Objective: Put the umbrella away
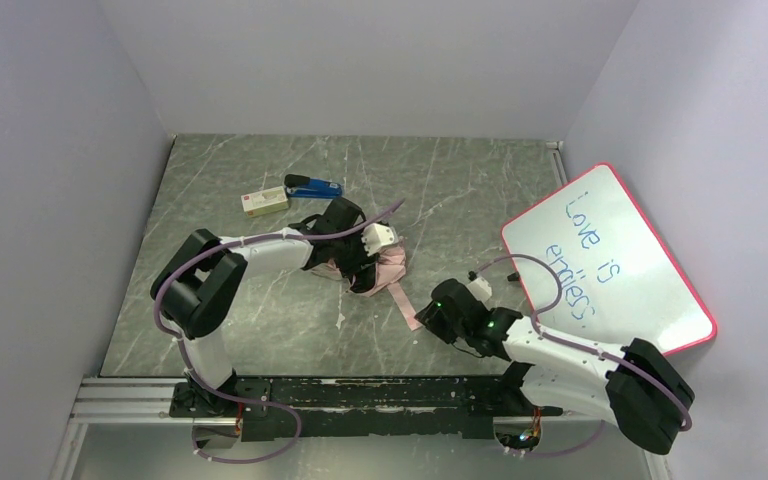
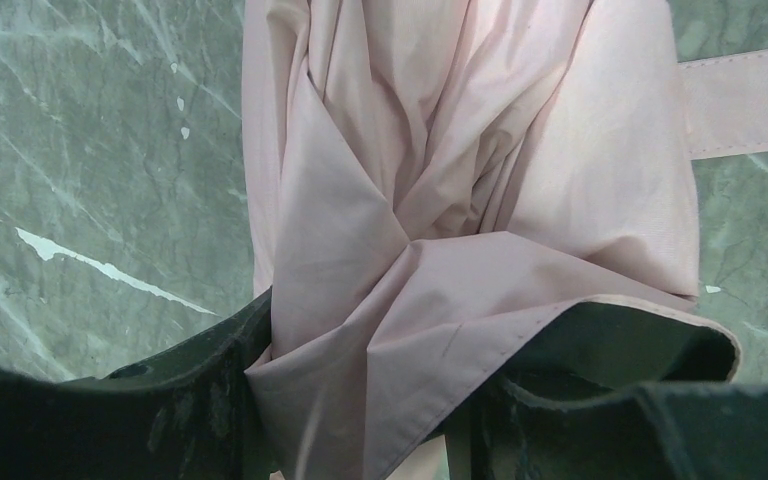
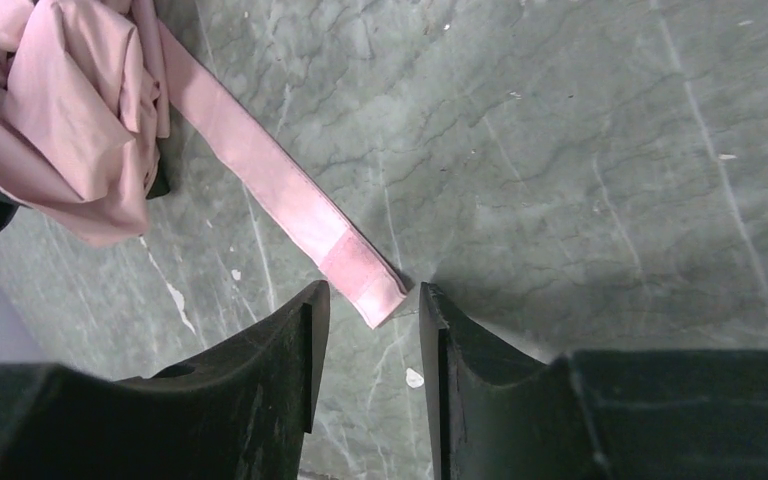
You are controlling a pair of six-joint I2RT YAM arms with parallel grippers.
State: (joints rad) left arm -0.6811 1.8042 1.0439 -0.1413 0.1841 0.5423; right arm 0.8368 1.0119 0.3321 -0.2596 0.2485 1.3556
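The pale pink umbrella (image 1: 388,266) lies crumpled on the marble table (image 1: 460,190), near its middle. My left gripper (image 1: 364,262) is on top of it. In the left wrist view, bunched umbrella fabric (image 2: 440,180) fills the gap between the dark fingers (image 2: 190,390), so the left gripper (image 2: 380,340) is shut on it. The long pink strap (image 1: 406,300) runs from the umbrella toward my right gripper (image 1: 430,316). In the right wrist view, the strap (image 3: 280,190) ends between the fingertips of the right gripper (image 3: 373,295). That gripper is open, its fingers not touching the strap. The shaft and handle are hidden.
A whiteboard (image 1: 610,260) with a pink rim and blue writing leans at the right wall. A blue stapler (image 1: 312,187) and a small box (image 1: 264,201) lie at the back left. Grey walls close in the table on three sides.
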